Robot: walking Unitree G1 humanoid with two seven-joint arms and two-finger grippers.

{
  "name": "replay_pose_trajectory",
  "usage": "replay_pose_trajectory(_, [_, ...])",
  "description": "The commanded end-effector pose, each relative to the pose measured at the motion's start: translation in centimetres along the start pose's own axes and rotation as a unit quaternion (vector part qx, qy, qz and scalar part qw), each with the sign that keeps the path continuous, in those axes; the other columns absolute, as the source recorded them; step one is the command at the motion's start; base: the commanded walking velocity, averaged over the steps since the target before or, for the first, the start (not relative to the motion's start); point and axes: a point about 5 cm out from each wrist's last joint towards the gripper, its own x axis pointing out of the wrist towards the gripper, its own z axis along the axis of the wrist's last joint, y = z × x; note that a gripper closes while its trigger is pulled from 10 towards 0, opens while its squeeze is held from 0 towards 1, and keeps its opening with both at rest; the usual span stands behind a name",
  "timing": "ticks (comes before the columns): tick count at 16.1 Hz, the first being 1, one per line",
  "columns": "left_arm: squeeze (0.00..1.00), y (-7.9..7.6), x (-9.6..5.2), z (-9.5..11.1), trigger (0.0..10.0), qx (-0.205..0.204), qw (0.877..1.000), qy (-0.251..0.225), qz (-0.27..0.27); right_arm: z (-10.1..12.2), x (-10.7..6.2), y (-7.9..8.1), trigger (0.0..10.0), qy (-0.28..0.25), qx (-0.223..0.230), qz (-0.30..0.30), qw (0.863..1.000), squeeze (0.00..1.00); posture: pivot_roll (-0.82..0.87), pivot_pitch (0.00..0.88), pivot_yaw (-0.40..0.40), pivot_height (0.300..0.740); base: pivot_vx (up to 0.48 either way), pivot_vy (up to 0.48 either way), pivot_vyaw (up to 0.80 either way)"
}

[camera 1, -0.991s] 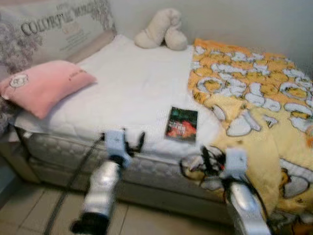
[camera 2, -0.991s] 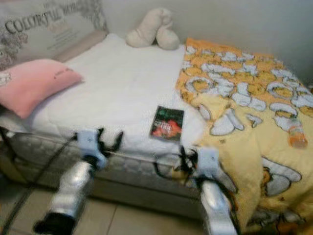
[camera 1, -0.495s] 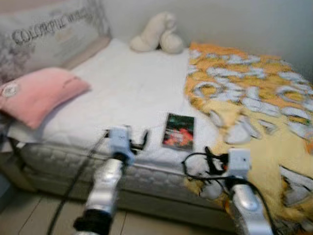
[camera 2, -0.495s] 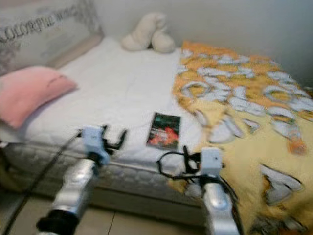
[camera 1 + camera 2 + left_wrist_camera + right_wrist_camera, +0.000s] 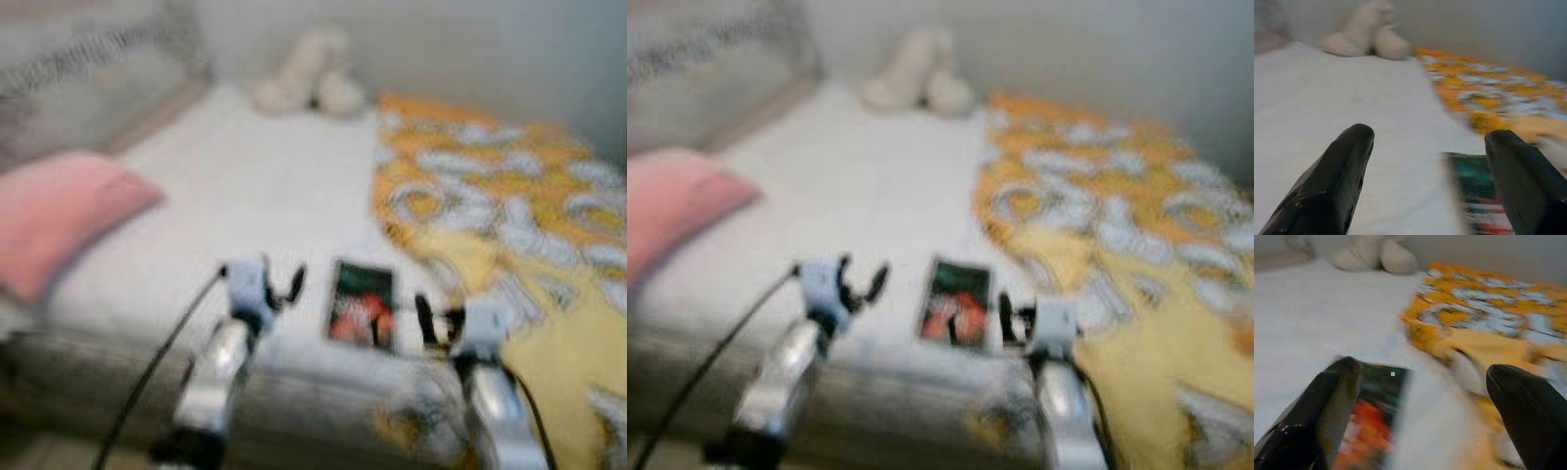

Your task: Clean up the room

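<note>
1. Blurred head views, probably from walking; both arms raised over the near edge of the bed (image 5: pixel 147 264).
2. Book (image 5: pixel 361 304) flat on the white sheet near that near edge, just beside the edge of the yellow patterned blanket (image 5: pixel 509 196); long axis running from near edge toward the far wall, dark green end farther off, red part nearer.
3. Left gripper (image 5: pixel 279 287) over the near edge, just beside the book's left side; fingers spread wide, holding nothing.
4. Right gripper (image 5: pixel 431 323) at the book's right side, by the blanket edge; fingers likewise wide apart and empty.
5. Grippers flanking the book, likely lined up for a pickup.
6. Pink pillow (image 5: pixel 59 215) at the bed's left end; cream plush toy (image 5: pixel 309 78) at the far edge against the wall.
</note>
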Motion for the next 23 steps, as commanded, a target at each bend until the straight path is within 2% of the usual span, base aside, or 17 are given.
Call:
replay_pose_trajectory(1, [0.00, -0.4, 0.2, 0.2, 10.0, 0.004, 1.000, -0.003, -0.008, -0.1, -0.3, -0.9, 10.0, -0.001, -0.004, -0.017, 1.000, 0.00, 0.06, 0.000, -0.028, 0.740, 0.480, 0.000, 0.00])
replay_pose_trajectory(5, [0.00, -0.6, 0.3, 0.3, 10.0, 0.006, 1.000, -0.001, -0.015, -0.5, -0.6, -1.3, 10.0, 0.006, -0.010, -0.026, 1.000, 0.00, 0.06, 0.000, -0.023, 0.740, 0.480, 0.000, 0.00])
replay_pose_trajectory(8, [0.00, -0.7, 0.5, 0.5, 10.0, 0.006, 1.000, 0.004, -0.022, 0.4, 1.7, -2.5, 10.0, 0.010, -0.017, -0.040, 0.999, 0.00, 0.06, 0.000, -0.016, 0.740, 0.480, 0.000, 0.00])
replay_pose_trajectory(9, [0.00, -0.9, 0.8, 0.9, 10.0, 0.031, 0.998, 0.006, -0.045, 0.7, 3.5, -3.7, 10.0, 0.035, 0.018, -0.065, 0.997, 0.00, 0.06, 0.018, -0.015, 0.740, 0.000, 0.000, 0.00])
replay_pose_trajectory(10, [0.00, -1.0, 0.8, 1.4, 10.0, 0.034, 0.997, 0.001, -0.064, 0.8, 4.2, -4.1, 10.0, 0.046, 0.040, -0.073, 0.995, 0.00, 0.08, 0.063, -0.012, 0.740, 0.000, 0.000, 0.00])
replay_pose_trajectory(11, [0.00, -1.7, 0.9, 2.8, 10.0, 0.034, 0.991, -0.019, -0.125, 0.9, 5.1, -4.7, 10.0, 0.058, 0.068, -0.092, 0.992, 0.00, 0.12, 0.095, -0.002, 0.740, 0.000, 0.000, 0.00])
replay_pose_trajectory(13, [0.00, -2.5, 0.5, 4.7, 10.0, 0.036, 0.978, -0.047, -0.201, 0.6, 5.6, -5.2, 10.0, 0.073, 0.090, -0.121, 0.986, 0.00, 0.16, 0.126, -0.002, 0.740, 0.000, 0.000, 0.00])
replay_pose_trajectory(14, [0.00, -2.7, 0.2, 5.3, 10.0, 0.040, 0.972, -0.053, -0.226, 0.3, 5.6, -5.3, 10.0, 0.079, 0.097, -0.133, 0.983, 0.00, 0.18, 0.143, -0.006, 0.740, 0.000, 0.000, 0.00])
replay_pose_trajectory(15, [0.00, -2.8, -0.4, 5.8, 10.0, 0.045, 0.966, -0.054, -0.248, -1.1, 5.2, -5.0, 10.0, 0.106, 0.139, -0.149, 0.973, 0.00, 0.21, 0.175, -0.020, 0.740, 0.000, 0.000, 0.00])
replay_pose_trajectory(16, [0.00, -2.8, -0.8, 6.0, 10.0, 0.049, 0.966, -0.055, -0.247, -2.4, 4.7, -4.6, 10.0, 0.132, 0.156, -0.150, 0.967, 0.00, 0.21, 0.198, -0.026, 0.740, 0.000, 0.000, 0.00])
replay_pose_trajectory(18, [0.00, -3.1, -1.7, 5.6, 10.0, 0.061, 0.965, -0.051, -0.249, -3.5, 4.2, -3.8, 10.0, 0.157, 0.154, -0.136, 0.966, 0.00, 0.22, 0.225, -0.036, 0.740, 0.000, 0.000, 0.00])
replay_pose_trajectory(19, [0.00, -3.9, -2.7, 5.2, 10.0, 0.065, 0.958, -0.046, -0.276, -3.9, 4.1, -3.4, 10.0, 0.165, 0.153, -0.128, 0.966, 0.00, 0.23, 0.238, -0.042, 0.740, 0.000, 0.000, 0.00])
replay_pose_trajectory(21, [0.00, -5.7, -4.7, 4.5, 10.0, 0.063, 0.931, -0.011, -0.358, -4.5, 3.7, -3.3, 10.0, 0.180, 0.152, -0.127, 0.963, 0.00, 0.23, 0.256, -0.055, 0.740, 0.000, 0.000, 0.00])
replay_pose_trajectory(23, [0.00, -6.1, -5.4, 4.2, 10.0, 0.065, 0.927, 0.004, -0.370, -4.7, 3.8, -2.9, 10.0, 0.184, 0.160, -0.118, 0.963, 0.00, 0.22, 0.266, -0.070, 0.740, 0.000, 0.000, 0.00])
